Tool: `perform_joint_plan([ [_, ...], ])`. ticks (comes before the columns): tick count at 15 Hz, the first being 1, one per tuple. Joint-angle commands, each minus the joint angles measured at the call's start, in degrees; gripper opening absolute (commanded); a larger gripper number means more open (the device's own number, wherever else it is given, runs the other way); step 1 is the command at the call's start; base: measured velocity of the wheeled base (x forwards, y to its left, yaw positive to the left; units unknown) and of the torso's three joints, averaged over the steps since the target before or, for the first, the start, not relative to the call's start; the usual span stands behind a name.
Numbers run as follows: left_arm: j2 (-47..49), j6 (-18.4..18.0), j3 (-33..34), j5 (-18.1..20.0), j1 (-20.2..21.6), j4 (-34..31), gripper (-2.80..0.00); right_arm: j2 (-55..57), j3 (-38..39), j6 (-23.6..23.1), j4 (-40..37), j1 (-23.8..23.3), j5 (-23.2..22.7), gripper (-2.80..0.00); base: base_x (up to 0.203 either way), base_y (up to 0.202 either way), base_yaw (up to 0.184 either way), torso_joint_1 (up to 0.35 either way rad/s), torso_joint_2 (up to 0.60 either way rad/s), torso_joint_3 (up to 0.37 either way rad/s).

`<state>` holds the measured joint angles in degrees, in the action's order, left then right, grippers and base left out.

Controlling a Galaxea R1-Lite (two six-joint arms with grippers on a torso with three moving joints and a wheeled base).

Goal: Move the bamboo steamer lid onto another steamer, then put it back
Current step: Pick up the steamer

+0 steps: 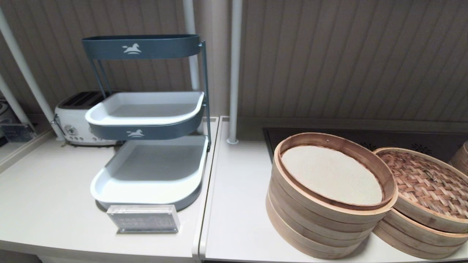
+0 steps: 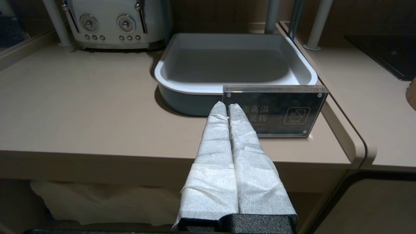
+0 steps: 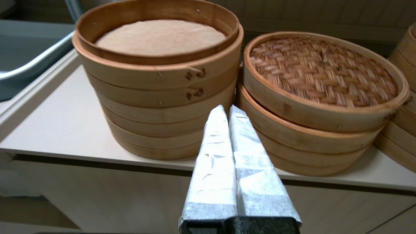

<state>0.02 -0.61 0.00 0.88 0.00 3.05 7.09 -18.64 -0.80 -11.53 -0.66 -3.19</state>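
On the far left, a cream toaster (image 1: 78,120) with round dials is standing against the wall, and beside it a tiered rack (image 1: 146,120) of dark blue-grey metal with smooth white trays is being kept back from the counter edge. A clear acrylic sign (image 1: 143,218) is propped upright just in front of its lowest tray, facing outward, presumably so that its warning is read.

The left gripper (image 2: 227,107) is being held below and in front of the counter edge, pointed at that sign; its two cloth-wrapped fingers are pressed together with nothing between them. It is judged to be parked clear of the work.

Further right, the taller stack of steamer tiers (image 1: 321,215) is standing uncovered, a flat cream liner mat (image 1: 331,175) with a fine ribbed texture lying inside its top ring of pale bent wood.

The right gripper (image 3: 226,112) is being held low before the counter, aimed at the gap between the two stacks, its wrapped fingers likewise closed on nothing.

Touching the tall stack on its right, the other steamer (image 1: 416,233) is being shown as a low, wide pair of tiers. The bamboo steamer lid (image 1: 426,184) is resting on it, its reddish-tan weave ringed by a pale rim band, with a small loop at the centre. Since the tall stack lies bare, the return of the lid there is judged to be still outstanding.
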Motion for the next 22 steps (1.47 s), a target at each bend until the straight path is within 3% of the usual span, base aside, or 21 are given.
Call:
perform_joint_plan([
  [1, -0.02, 0.00, 1.58, 0.00, 0.00, 0.03, -2.80, 9.61, -6.86, 0.04, -0.61, 0.10, -0.26, -2.80, 0.000, 0.000, 0.000, 0.000, 0.00, 0.000],
  [5, -0.02, 0.00, 1.58, 0.00, 0.00, 0.03, -2.80, 29.07, -22.89, 1.41, -4.21, -0.38, -0.35, -2.80, 0.000, 0.000, 0.000, 0.000, 0.00, 0.000],
  [9, -0.02, 0.00, 1.58, 0.00, 0.00, 0.03, -2.80, 49.46, -43.40, 6.77, -15.93, -2.61, -0.05, -2.80, 0.000, 0.000, 0.000, 0.000, 0.00, 0.000],
  [14, -0.02, 0.00, 1.58, 0.00, 0.00, 0.03, -2.80, 71.24, -61.70, 9.53, -27.91, -15.99, -0.18, -2.80, 0.000, 0.000, 0.000, 0.000, 0.00, 0.000],
  [17, -0.02, 0.00, 1.58, 0.00, 0.00, 0.03, -2.80, 79.49, -66.41, 7.12, -32.35, -21.87, -0.25, -2.80, 0.000, 0.000, 0.000, 0.000, 0.00, 0.000],
  [22, -0.02, 0.00, 1.58, 0.00, 0.00, 0.03, -2.80, 88.94, -69.10, 5.03, -32.56, -24.57, -0.24, -2.80, 0.000, 0.000, 0.000, 0.000, 0.00, 0.000],
])
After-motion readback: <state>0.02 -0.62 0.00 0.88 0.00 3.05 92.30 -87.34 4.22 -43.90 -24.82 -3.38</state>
